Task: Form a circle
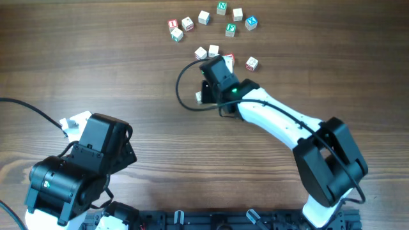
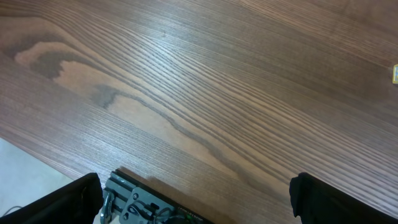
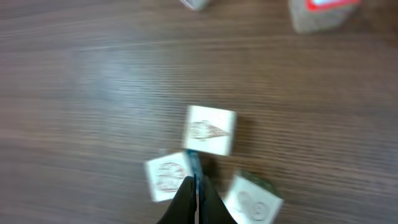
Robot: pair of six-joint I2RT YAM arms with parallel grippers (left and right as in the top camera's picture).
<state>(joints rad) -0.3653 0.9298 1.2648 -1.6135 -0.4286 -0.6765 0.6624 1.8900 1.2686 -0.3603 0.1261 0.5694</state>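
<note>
A: Pale wooden alphabet cubes (image 1: 222, 7) lie scattered at the far side of the table (image 1: 96, 57); no ring yet; an upper arc of about seven, then a loose cluster nearer the right arm; one cube with a red letter (image 1: 252, 63) sits apart to the right of that cluster.

B: Right gripper (image 3: 196, 186): fingers pinched together, nothing between them; tip down among three cubes, the middle cube (image 3: 211, 129) just ahead of it, one on each side.

A: Left gripper (image 2: 196, 202): fingers spread wide, nothing held, over bare wood well away from the cubes.

B: Risks, as judged: the closed tip is narrow, so a nudge off-centre likely spins the cube instead of sliding it; the flanking cubes sit close enough to get dragged along; the wrist view is blurred, so contact cannot be confirmed.

A: Also the right arm hides part of the cluster from overhead; spacing errors there could go unseen.
</note>
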